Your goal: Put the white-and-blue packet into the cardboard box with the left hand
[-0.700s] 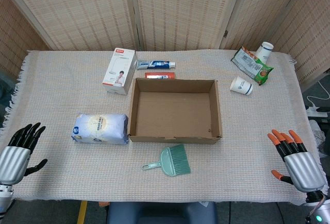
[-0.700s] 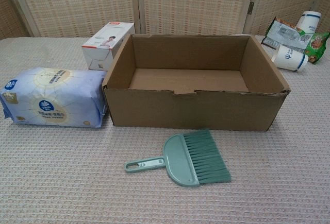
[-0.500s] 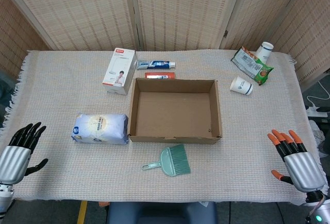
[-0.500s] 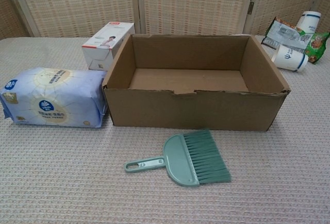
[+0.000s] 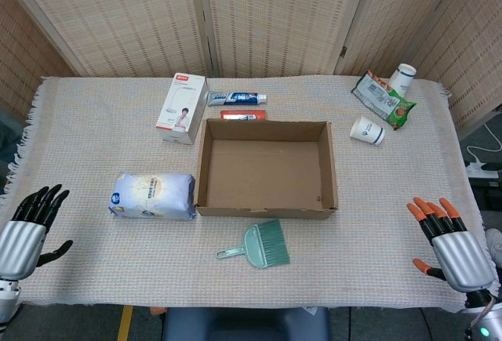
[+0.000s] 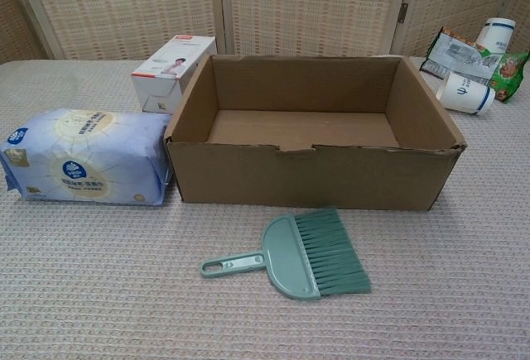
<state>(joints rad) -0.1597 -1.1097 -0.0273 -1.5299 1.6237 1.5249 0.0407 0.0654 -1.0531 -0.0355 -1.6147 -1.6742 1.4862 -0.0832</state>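
Observation:
The white-and-blue packet [image 5: 153, 196] [image 6: 87, 156] lies flat on the woven cloth, its right end against the left wall of the cardboard box [image 5: 209, 167] [image 6: 306, 174]. The box stands open-topped and holds nothing. My left hand [image 5: 26, 229] hovers at the table's near-left corner, well to the left of the packet, fingers spread, holding nothing. Over the near-right corner my right hand [image 5: 448, 242] is likewise spread and holds nothing. Neither hand shows in the chest view.
A green hand brush [image 5: 259, 246] [image 6: 294, 255] lies just in front of the box. Behind the box are a white carton [image 5: 181, 108], a toothpaste tube [image 5: 238, 99] and a red pack [image 5: 244, 115]. Two paper cups [image 5: 367, 130] and a snack bag [image 5: 383, 99] sit far right.

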